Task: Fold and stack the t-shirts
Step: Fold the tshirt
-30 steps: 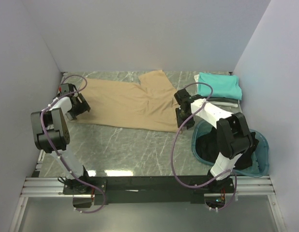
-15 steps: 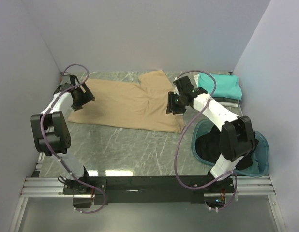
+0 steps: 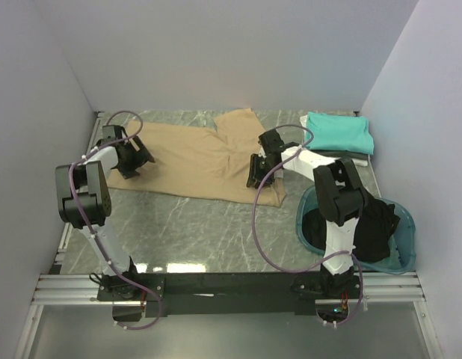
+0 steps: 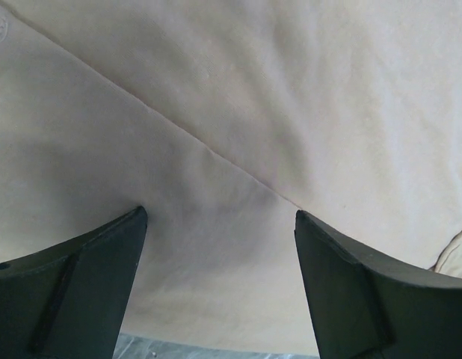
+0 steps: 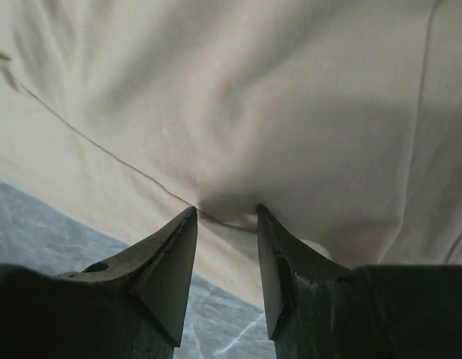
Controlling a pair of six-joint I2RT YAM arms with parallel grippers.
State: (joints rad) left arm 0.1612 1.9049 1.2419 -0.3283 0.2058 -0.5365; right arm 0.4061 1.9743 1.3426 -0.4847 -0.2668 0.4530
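Observation:
A tan t-shirt (image 3: 193,161) lies spread flat on the marble table, one sleeve pointing to the back. My left gripper (image 3: 137,161) is over its left edge, jaws wide open above the cloth (image 4: 253,97), holding nothing (image 4: 220,217). My right gripper (image 3: 255,173) is on the shirt's near right part. Its jaws stand a narrow gap apart, tips pressed into the tan cloth (image 5: 291,97), which puckers between them (image 5: 226,211). A folded teal t-shirt (image 3: 339,132) tops a stack with grey and white cloth (image 3: 352,157) at the back right. A black t-shirt (image 3: 365,228) lies in the basin.
A round teal plastic basin (image 3: 407,217) stands at the near right, beside the right arm. Grey walls close in the left, back and right sides. Bare marble table (image 3: 201,232) lies in front of the tan shirt and shows under both wrists (image 5: 66,232).
My right gripper moved from the shirt's right edge, back and then left onto the cloth. My left gripper moved back, then right onto the shirt's left edge.

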